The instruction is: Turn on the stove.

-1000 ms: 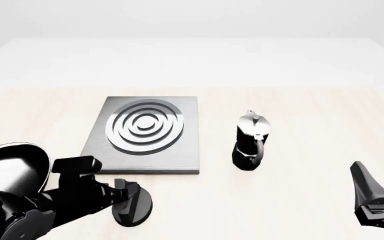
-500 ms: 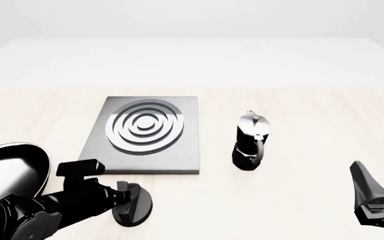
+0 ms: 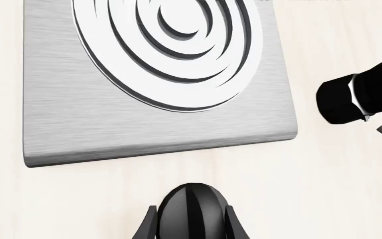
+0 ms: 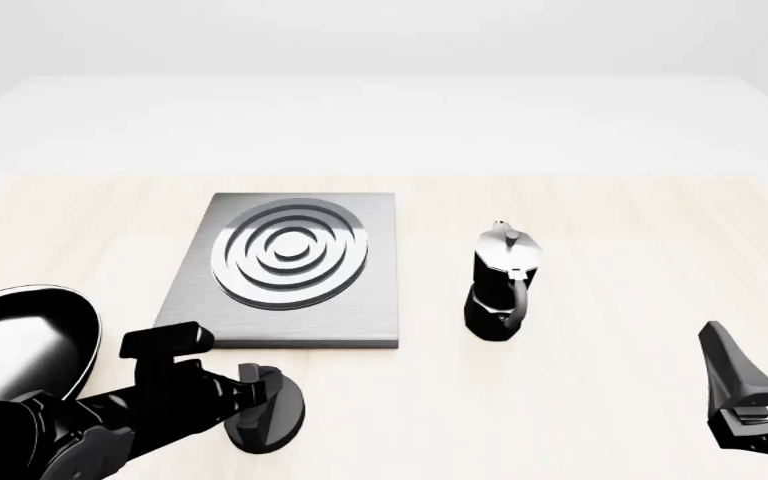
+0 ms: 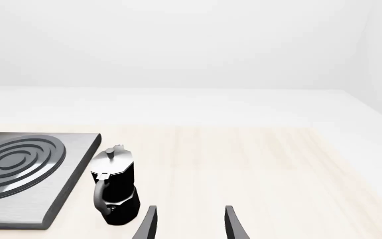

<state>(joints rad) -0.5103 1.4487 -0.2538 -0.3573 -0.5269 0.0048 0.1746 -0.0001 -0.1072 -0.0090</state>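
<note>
The stove (image 4: 291, 270) is a flat brushed-grey plate with concentric silver burner rings; it also shows in the left wrist view (image 3: 157, 119) and the right wrist view (image 5: 25, 169). Its black ridged knob (image 4: 277, 428) sits on the table just in front of the plate. My left gripper (image 4: 264, 398) is down on the knob (image 3: 192, 201), and its fingers (image 3: 148, 226) press against both sides. My right gripper (image 4: 758, 370) is open and empty at the front right, with its fingers (image 5: 234, 224) apart.
A black-and-silver moka pot (image 4: 502, 285) stands right of the stove, also seen in the right wrist view (image 5: 115, 189) and the left wrist view (image 3: 360, 94). A glossy black frying pan (image 4: 17, 340) lies at the front left beside my left arm.
My left arm has sunk a little lower with its wrist shifting, while its gripper stays on the knob. The right arm has not moved.
</note>
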